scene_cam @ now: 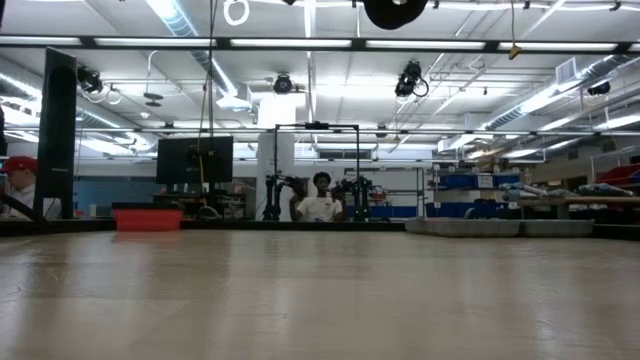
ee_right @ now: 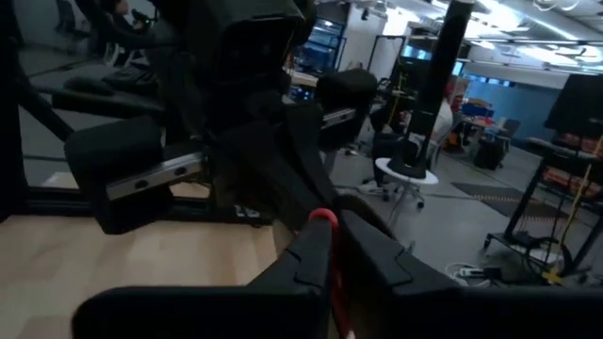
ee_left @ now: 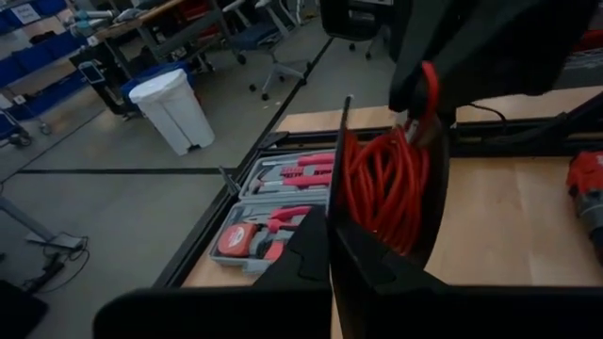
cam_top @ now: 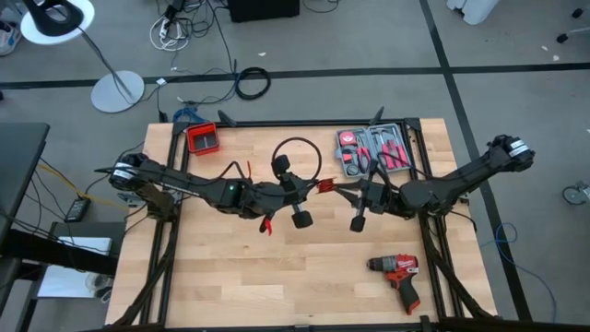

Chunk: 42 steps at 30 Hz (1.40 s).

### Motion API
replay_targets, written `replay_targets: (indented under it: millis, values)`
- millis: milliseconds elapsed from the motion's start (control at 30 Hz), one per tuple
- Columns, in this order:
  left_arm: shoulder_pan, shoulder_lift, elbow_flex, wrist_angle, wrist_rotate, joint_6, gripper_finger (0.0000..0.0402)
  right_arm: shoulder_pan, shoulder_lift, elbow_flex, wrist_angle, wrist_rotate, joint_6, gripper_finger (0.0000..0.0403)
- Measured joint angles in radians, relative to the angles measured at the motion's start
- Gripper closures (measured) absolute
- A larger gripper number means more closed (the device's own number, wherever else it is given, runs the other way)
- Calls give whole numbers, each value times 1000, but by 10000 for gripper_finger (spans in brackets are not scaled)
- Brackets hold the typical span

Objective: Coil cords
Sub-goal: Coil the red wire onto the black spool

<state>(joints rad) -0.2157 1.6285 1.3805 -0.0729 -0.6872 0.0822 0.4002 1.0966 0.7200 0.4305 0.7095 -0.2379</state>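
The cords are thin red wires held in the air between my two grippers over the table's middle. Their red coil [ee_left: 382,188] hangs between the grippers, seen as a red tuft [cam_top: 324,186] from above. A thin black loop [cam_top: 297,157] arcs toward the far edge, and a small red clip [cam_top: 267,226] shows beside my left arm. My left gripper [cam_top: 306,191] is shut on a wire. My right gripper [cam_top: 343,192] faces it, shut on the red strands. My left gripper pinches the coiled red wire [ee_left: 342,160] between its two shut fingers, coming about level from the table's left. The red coil is right at the fingertips, clear of the table. My right gripper pinches red strands [ee_right: 324,224] of the coil between its fingers, coming level from the table's right. A red loop [ee_left: 429,85] curls over its fingertips, and the coil hangs below them, clear of the table.
An open tool case [cam_top: 373,150] lies at the far right of the table, a red drill [cam_top: 398,274] near the front right, and a small red bin [cam_top: 202,138] at the far left corner. A thicker black cable ring [cam_top: 252,85] lies on the floor beyond.
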Motion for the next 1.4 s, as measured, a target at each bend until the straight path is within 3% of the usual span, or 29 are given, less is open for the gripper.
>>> replay_targets:
  millis: [200,1033,1400]
  values:
    - [0,2,-1,5,3,-4,401,-3,28,1,40,-3,-8,350]
    - [0,2,-1,77,57,-37,401,-17,28,2,118,-4,-134,343]
    - [-1,2,-1,78,72,-39,401,-21,29,2,115,-3,-149,308]
